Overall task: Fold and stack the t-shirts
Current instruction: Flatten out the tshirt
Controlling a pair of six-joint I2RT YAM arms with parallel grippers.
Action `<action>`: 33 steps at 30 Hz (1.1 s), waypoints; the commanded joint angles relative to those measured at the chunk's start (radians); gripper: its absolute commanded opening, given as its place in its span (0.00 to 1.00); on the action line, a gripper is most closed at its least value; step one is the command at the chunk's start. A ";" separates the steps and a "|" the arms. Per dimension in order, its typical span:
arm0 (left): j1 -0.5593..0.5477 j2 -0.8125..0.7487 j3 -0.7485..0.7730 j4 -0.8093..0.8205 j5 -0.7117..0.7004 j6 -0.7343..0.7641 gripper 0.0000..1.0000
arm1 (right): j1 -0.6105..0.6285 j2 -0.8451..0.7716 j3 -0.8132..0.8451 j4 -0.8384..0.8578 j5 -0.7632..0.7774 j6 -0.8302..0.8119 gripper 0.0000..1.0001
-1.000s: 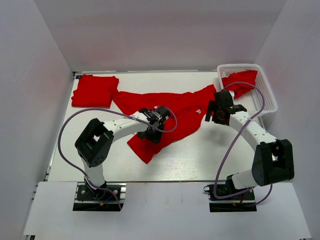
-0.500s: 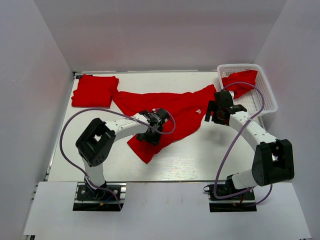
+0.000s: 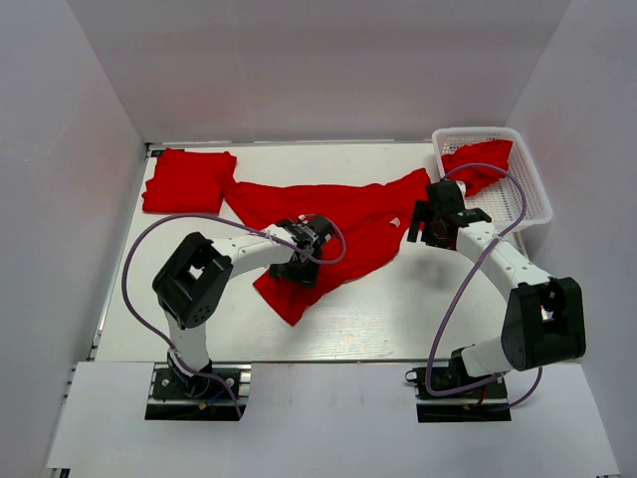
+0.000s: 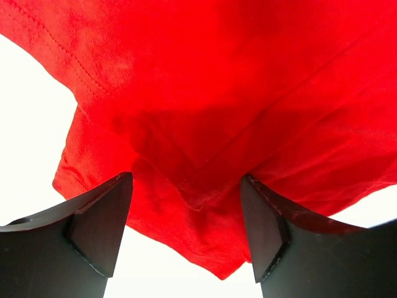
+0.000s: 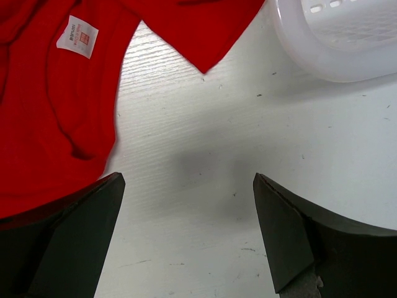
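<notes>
One red t-shirt lies spread and rumpled across the middle of the table. A folded t-shirt rests at the far left corner, and a third is bunched in the basket. My left gripper hovers low over the spread shirt's near lower part. In the left wrist view it stands open, with a pointed fold of the shirt lying between the fingers. My right gripper is open over bare table just right of the shirt's edge. The right wrist view shows nothing between its fingers.
A white mesh basket stands at the far right corner, its rounded rim close to my right gripper. A white label shows on the shirt near the collar. White walls enclose the table on three sides.
My left gripper has shifted slightly left and nearer over the shirt, and its jaws have widened a little. The right arm and the shirts have not moved.
</notes>
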 commanded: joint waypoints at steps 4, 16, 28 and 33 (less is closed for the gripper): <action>0.018 -0.032 -0.020 0.057 -0.001 -0.019 0.89 | -0.001 -0.006 0.023 -0.005 -0.018 -0.006 0.90; 0.027 -0.099 -0.059 0.084 0.018 -0.039 0.99 | 0.001 0.002 0.026 -0.005 -0.035 -0.007 0.90; 0.027 -0.240 -0.172 0.247 0.114 0.040 0.99 | 0.001 0.007 0.026 -0.002 -0.052 -0.010 0.90; 0.047 -0.231 -0.197 0.270 0.139 0.051 0.94 | -0.001 0.007 0.028 -0.004 -0.052 -0.009 0.90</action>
